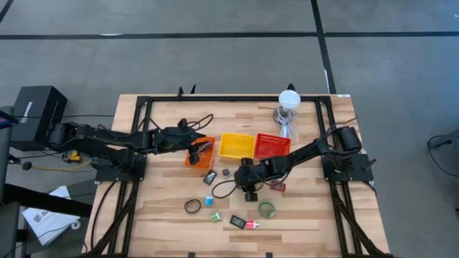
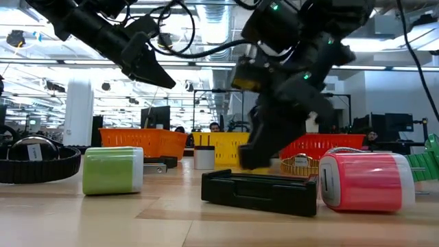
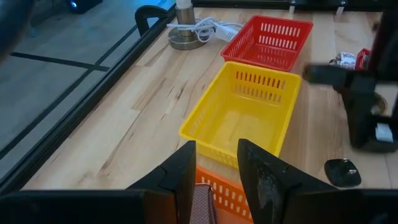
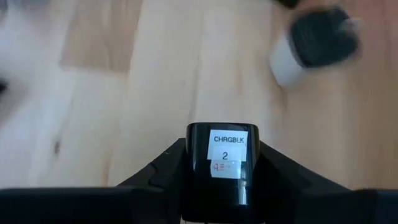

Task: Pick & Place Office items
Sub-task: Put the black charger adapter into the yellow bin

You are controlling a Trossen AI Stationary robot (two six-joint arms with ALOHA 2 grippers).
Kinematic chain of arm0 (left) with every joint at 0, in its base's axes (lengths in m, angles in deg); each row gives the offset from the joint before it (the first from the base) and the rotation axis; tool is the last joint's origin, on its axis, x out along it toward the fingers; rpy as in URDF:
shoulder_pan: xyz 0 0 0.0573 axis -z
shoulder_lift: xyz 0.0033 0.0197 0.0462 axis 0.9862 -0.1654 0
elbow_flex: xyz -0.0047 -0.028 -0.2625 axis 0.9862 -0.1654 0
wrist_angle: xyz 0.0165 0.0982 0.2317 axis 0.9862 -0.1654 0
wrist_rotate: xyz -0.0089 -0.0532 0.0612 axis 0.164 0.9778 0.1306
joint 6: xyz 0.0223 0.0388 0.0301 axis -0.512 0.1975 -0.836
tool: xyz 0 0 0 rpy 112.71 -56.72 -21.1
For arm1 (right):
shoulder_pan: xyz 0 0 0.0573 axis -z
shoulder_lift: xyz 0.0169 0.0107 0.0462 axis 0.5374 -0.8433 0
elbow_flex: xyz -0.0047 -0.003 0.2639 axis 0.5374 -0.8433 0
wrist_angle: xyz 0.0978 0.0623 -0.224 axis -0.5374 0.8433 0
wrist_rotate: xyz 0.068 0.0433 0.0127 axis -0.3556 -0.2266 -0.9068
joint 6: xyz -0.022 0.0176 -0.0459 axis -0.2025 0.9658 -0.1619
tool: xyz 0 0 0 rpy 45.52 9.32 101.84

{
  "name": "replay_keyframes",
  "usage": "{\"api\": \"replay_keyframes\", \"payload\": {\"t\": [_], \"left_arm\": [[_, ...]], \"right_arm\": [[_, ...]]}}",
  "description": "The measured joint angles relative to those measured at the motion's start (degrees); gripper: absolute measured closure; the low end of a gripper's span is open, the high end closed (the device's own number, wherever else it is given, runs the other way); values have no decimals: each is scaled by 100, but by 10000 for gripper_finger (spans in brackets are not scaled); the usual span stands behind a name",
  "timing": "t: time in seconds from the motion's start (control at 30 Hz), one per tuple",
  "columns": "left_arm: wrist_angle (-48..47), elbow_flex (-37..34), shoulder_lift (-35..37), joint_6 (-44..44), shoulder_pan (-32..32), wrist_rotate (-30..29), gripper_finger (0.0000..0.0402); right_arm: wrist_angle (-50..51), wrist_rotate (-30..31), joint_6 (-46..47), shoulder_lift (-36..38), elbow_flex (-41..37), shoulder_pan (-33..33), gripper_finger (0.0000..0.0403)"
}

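Right hand (image 4: pixel 217 163) gripping labelled black charger (image 4: pixel 219 168), label unseen overhead

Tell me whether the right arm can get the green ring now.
Probably not yet. The right claw is shut on a black charger piece. The green ring lies close by, with bare table between, so reach itself looks fine.

The yellow basket (image 1: pixel 237 145) serves as the landmark on the wooden table (image 1: pixel 165 222). The orange basket (image 1: pixel 199 153) stands just beside it on one side; the red basket (image 1: pixel 272 145) stands just beside it on the other. The lamp-like stand (image 1: pixel 288 107) with a white top stands beyond the red basket, near the table's far edge. A black box (image 1: pixel 34 115) sits off the table, well apart from the yellow basket.
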Motion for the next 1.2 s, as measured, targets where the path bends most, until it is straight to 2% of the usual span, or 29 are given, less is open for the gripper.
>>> {"api": "replay_keyframes", "payload": {"t": [0.1,0.3,0.53,0.8,0.97,1.2], "left_arm": [[15,0,0,0,0,2,289],[36,-2,0,0,-1,2,289],[60,-2,0,0,-1,2,289],[87,-2,0,-2,-1,2,289],[89,-2,0,-2,0,2,289],[100,-2,0,-2,0,0,289]], "right_arm": [[258,24,-195,312,36,66,251],[528,20,-658,1094,35,341,266],[474,44,-1044,1630,42,1076,251],[412,-35,-1040,979,44,1940,261],[306,-345,-1013,506,94,2047,247],[312,-288,-1198,45,486,2053,250]]}}
